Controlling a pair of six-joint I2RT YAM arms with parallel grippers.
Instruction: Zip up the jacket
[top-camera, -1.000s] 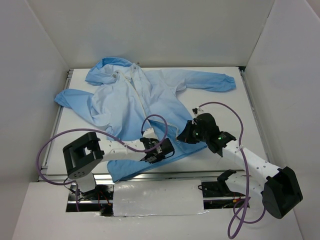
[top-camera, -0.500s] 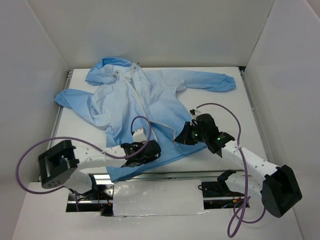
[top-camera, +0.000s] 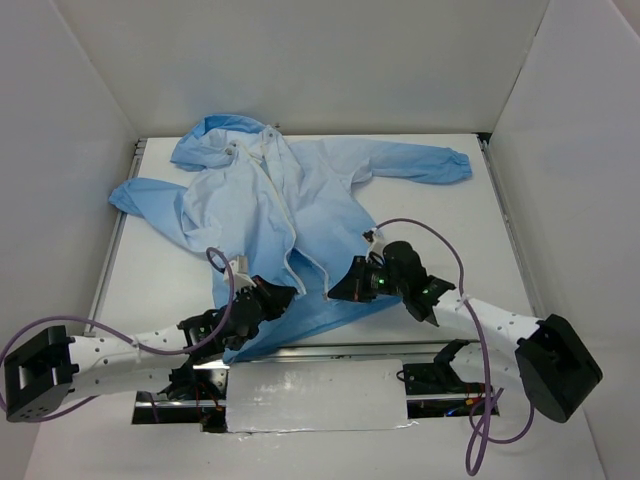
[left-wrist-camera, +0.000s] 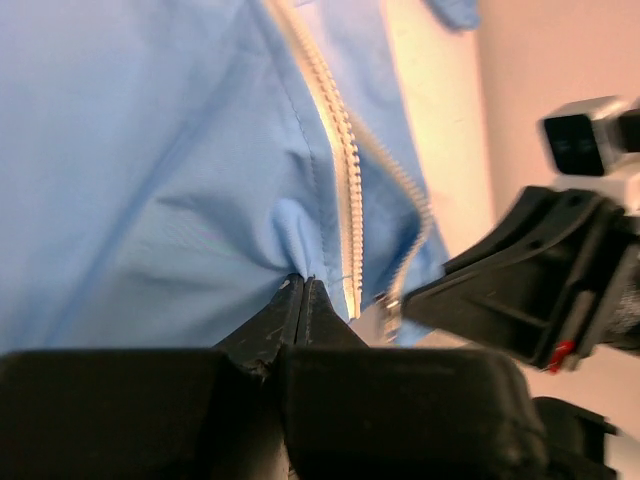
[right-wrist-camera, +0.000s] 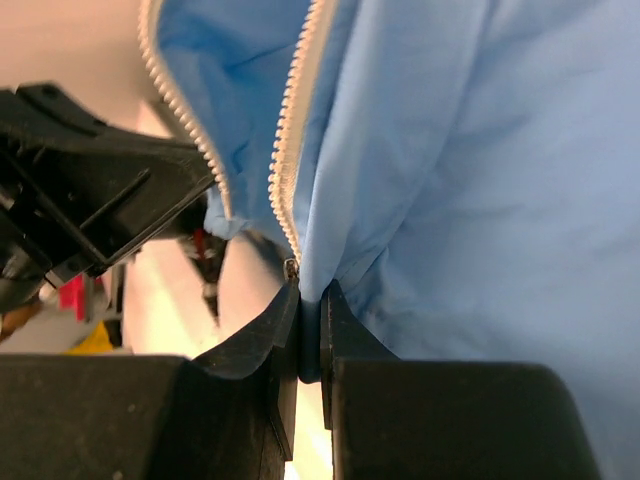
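One jacket (top-camera: 330, 185) lies spread on the flat white bench (top-camera: 500, 220), its hood (top-camera: 215, 135) toward the far edge and its hem at the near edge, between the two arms. The cloth is thin, light blue and softly creased, paler over the chest and deeper in colour near the hem. It has two long sleeves: one (top-camera: 420, 160) reaches out to the right and ends in a gathered elastic cuff, and the other (top-camera: 140, 195) is folded in on the left. One white zipper (top-camera: 280, 195) runs down the front. In the wrist views its two rows of small, regular teeth stand apart at the lower end, with blue cloth showing between them.

Two black grippers work at the hem, near each other but apart. The left gripper (left-wrist-camera: 303, 285) has its wedge-shaped fingers pressed together, pinching a small fold of jacket fabric just beside one row of zipper teeth (left-wrist-camera: 345, 150). The cloth puckers into creases toward the tips. The right gripper (right-wrist-camera: 308, 300) pinches the other front panel, with a sliver of blue cloth caught between its fingers just beside the bottom end of the other row (right-wrist-camera: 290, 150). Each wrist camera sees the opposite gripper close by across the open zipper.
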